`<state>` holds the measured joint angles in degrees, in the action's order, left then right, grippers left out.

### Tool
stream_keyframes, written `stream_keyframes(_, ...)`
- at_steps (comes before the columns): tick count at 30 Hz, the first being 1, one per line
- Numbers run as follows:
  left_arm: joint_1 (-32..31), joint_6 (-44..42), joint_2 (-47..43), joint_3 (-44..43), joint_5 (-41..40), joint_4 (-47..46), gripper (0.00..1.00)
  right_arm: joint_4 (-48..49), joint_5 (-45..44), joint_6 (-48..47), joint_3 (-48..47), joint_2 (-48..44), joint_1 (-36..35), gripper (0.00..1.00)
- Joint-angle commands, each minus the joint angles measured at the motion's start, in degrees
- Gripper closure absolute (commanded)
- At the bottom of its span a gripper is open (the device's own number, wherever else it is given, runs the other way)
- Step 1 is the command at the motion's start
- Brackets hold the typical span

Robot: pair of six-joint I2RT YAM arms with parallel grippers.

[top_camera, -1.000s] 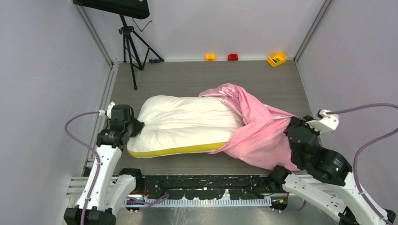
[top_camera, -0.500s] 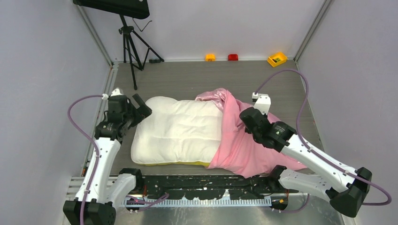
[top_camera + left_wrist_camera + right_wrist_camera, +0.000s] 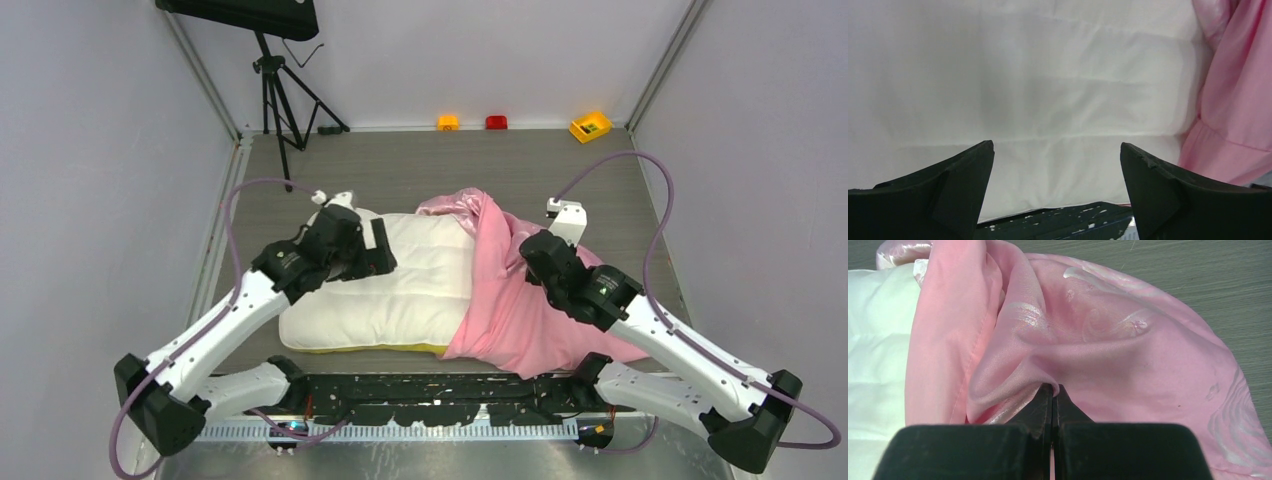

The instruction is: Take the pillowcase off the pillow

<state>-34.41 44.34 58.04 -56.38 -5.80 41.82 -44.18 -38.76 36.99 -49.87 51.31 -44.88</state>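
Heads up: right tool (image 3: 1053,388) is pinched shut on a skinny fold of pillowcase (image 3: 1128,365) just ahead of it, left tool (image 3: 1055,147) hangs wide open and empty over the pillow (image 3: 1048,75) right below, so a tug could slip off the satin or drag the unpinned pillow along.

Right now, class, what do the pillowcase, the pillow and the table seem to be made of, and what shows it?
The pillowcase: probably satin-like cloth, glossy; bright sheen on soft pink folds. The pillow: matte white quilted fabric, seemingly over soft filling; stitched seams, puffy panels. The table: grey wood-grain surface, perhaps laminate; fine streaks, dull finish.
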Motion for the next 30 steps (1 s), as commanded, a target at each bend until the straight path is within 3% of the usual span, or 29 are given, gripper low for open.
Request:
stream_keyframes(1,-8.2,-5.1,7.5,-8.4,-14.2,8.8,0.00,1.3,-3.1,1.3,0.2,-2.4,0.3,1.00)
stream_keyframes(5,-13.1,-12.2,15.5,-16.6,-12.1,17.7,0.00,0.4,-4.1,0.9,0.3,-3.2,0.3,1.00)
stream_keyframes(7,-15.4,-14.2,17.5,-16.6,-8.3,16.8,0.00,0.4,-4.4,0.9,0.5,-3.3,0.3,1.00)
stream_keyframes(12,-15.9,-17.7,18.4,-10.3,17.9,2.2,0.00,0.3,-4.0,1.4,0.6,-3.3,0.3,1.00)
stream_keyframes(13,-15.9,-17.1,18.5,-9.5,20.1,0.2,0.00,0.2,-3.8,1.4,0.6,-3.5,0.3,1.00)
stream_keyframes(21,-15.8,-18.7,27.3,-7.3,18.2,-1.5,0.00,-0.5,-4.2,1.9,1.7,-5.2,0.3,1.00)
stream_keyframes(23,-15.6,-16.4,31.0,-6.3,16.2,-2.3,0.08,-0.5,-4.1,1.9,1.7,-4.8,0.3,1.00)
stream_keyframes(24,-15.5,-15.4,32.7,-5.9,13.8,-2.2,0.12,-0.7,-4.0,1.8,1.6,-4.7,0.3,0.93)
stream_keyframes(28,-14.1,-11.9,31.9,-0.9,3.2,-6.1,0.57,-3.8,-4.4,1.4,-1.0,-3.2,0.3,0.48)
stream_keyframes(30,-11.9,-9.6,29.9,2.3,2.9,-10.3,0.79,-5.5,-4.5,0.3,-2.1,-3.0,0.3,0.33)
